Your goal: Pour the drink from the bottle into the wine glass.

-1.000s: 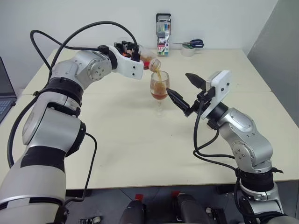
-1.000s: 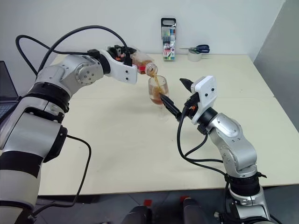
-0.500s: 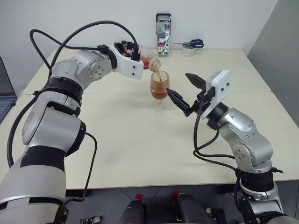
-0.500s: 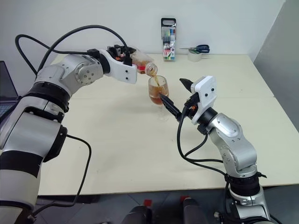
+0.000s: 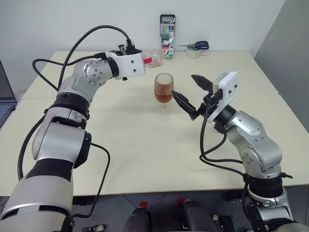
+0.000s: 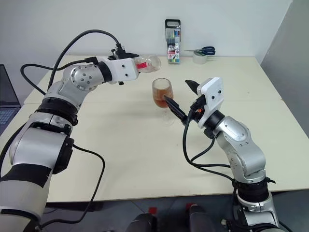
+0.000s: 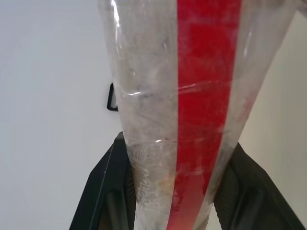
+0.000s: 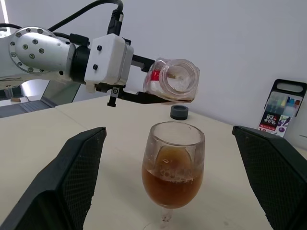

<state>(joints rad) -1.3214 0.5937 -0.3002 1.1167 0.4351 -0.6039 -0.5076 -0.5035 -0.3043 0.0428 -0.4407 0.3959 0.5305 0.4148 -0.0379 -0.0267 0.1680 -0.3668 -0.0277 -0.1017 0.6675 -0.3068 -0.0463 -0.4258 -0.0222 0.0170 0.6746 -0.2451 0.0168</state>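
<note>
Near the centre of the frame the wine glass point(image 5: 163, 92) stands upright on the pale table point(image 5: 145, 145), its bowl roughly half full of the amber drink point(image 8: 171, 188). Up and left of its rim, the left gripper point(image 5: 139, 61) is clenched around the bottle point(image 5: 153, 59) — lying about level, apparently drained, mouth toward the right. Right of the glass, the right gripper point(image 5: 188, 92) hangs with fingers spread wide, grasping nothing — one fingertip just beside the bowl.

Silver-grey jointed arms with black bands, white wrist housings dotted with screws, black looping cables, black textured fingers point(image 8: 72, 182)
</note>
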